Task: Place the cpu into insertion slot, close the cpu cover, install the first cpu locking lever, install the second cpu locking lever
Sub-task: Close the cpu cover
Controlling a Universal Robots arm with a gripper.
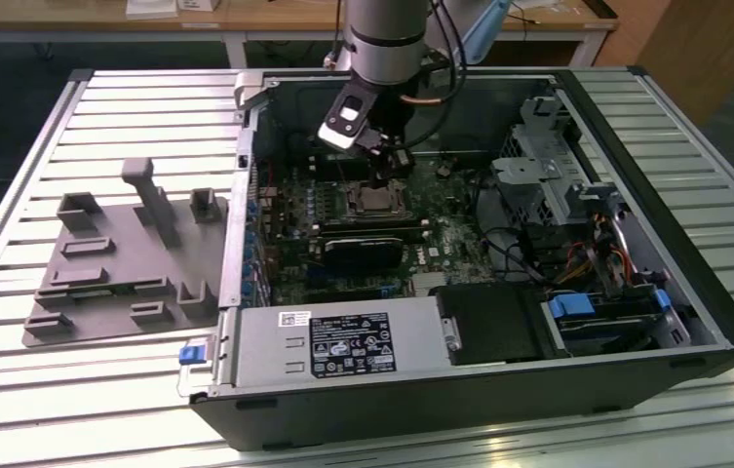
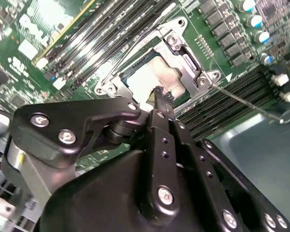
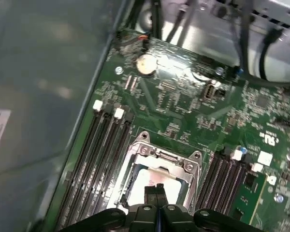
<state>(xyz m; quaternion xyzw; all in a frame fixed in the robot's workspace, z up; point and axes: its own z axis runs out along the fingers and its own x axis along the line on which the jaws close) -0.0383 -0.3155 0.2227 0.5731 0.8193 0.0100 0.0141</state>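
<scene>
The cpu (image 2: pixel 157 77) shows its pale silver face lying in the insertion slot (image 2: pixel 134 61) on the green board. Around it lies the cpu cover (image 2: pixel 183 52), a silver frame that looks flat over the chip's edges. My gripper (image 2: pixel 162 94) is shut with nothing between its black fingers, and its tips sit right at the cpu's face. A thin metal lever (image 2: pixel 246 102) sticks out from the socket's corner over the memory slots. In the first wrist view the cpu (image 3: pixel 144 180) and cover (image 3: pixel 166 157) lie just beyond my gripper (image 3: pixel 157 187). The exterior view has my gripper (image 1: pixel 389 175) above the socket (image 1: pixel 373 201).
Long black memory slots (image 2: pixel 94 36) flank the socket on both sides. A black card (image 1: pixel 367 249) stands near the socket, with a power supply (image 1: pixel 340 341) in front of it. Drive cages and cables (image 1: pixel 561 195) fill the exterior view's right. A grey fixture (image 1: pixel 120 263) lies outside the case.
</scene>
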